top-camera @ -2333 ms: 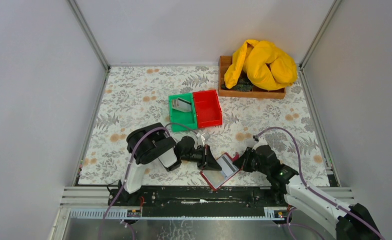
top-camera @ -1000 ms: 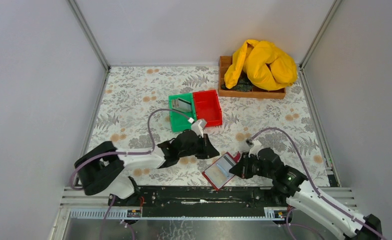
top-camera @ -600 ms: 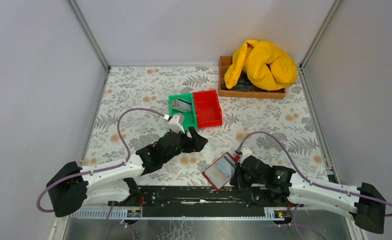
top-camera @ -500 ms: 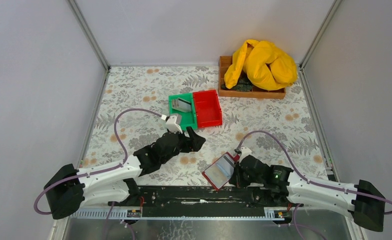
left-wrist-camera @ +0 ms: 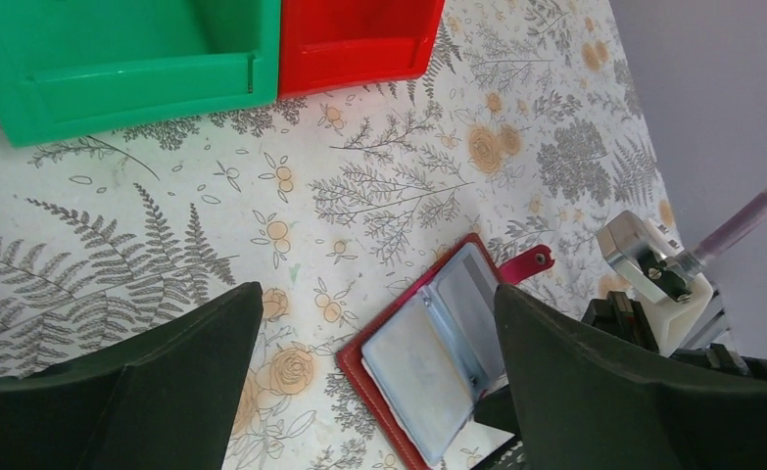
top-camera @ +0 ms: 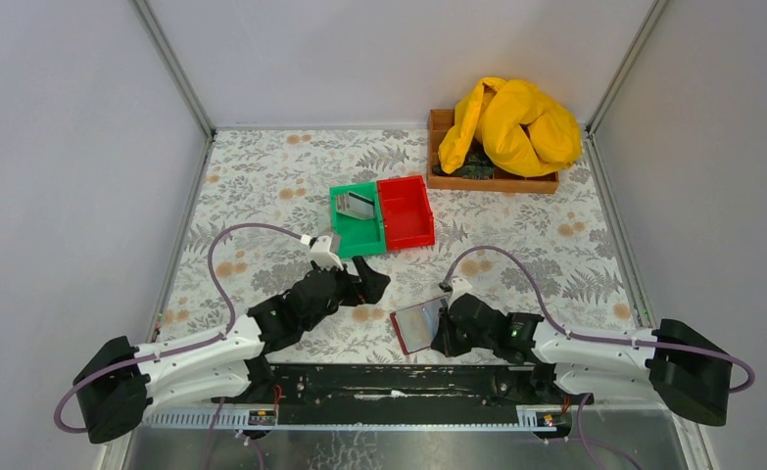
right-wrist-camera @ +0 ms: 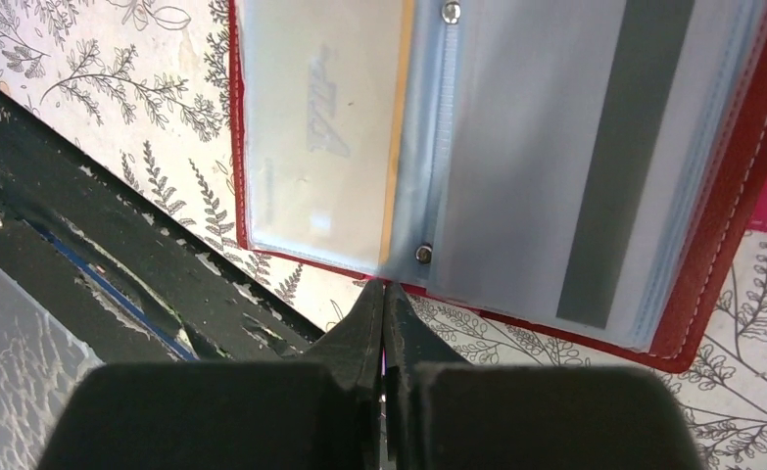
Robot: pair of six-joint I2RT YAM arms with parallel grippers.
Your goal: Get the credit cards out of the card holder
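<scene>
The card holder (top-camera: 415, 328) is open, dark red with grey-blue plastic sleeves, and lies flat near the table's front edge. My right gripper (right-wrist-camera: 384, 292) is shut on its lower edge at the spine (top-camera: 439, 330). In the right wrist view one sleeve holds a tan-edged credit card (right-wrist-camera: 320, 137) and the other a white-grey card with a dark stripe (right-wrist-camera: 604, 166). My left gripper (top-camera: 369, 280) hangs open and empty to the holder's left. In the left wrist view the card holder (left-wrist-camera: 438, 352) lies between and beyond its wide-spread fingers (left-wrist-camera: 115, 392).
A green bin (top-camera: 358, 223) with a grey card (top-camera: 359, 206) in it adjoins a red bin (top-camera: 406, 211) at mid-table. A wooden box (top-camera: 497, 179) under a yellow cloth (top-camera: 511, 122) stands at the back right. The black front rail (top-camera: 389, 380) runs just below the holder.
My left gripper has opened wide and drawn back to the left, away from the holder. The right arm has swung the held card holder leftward and turned it on the table.
</scene>
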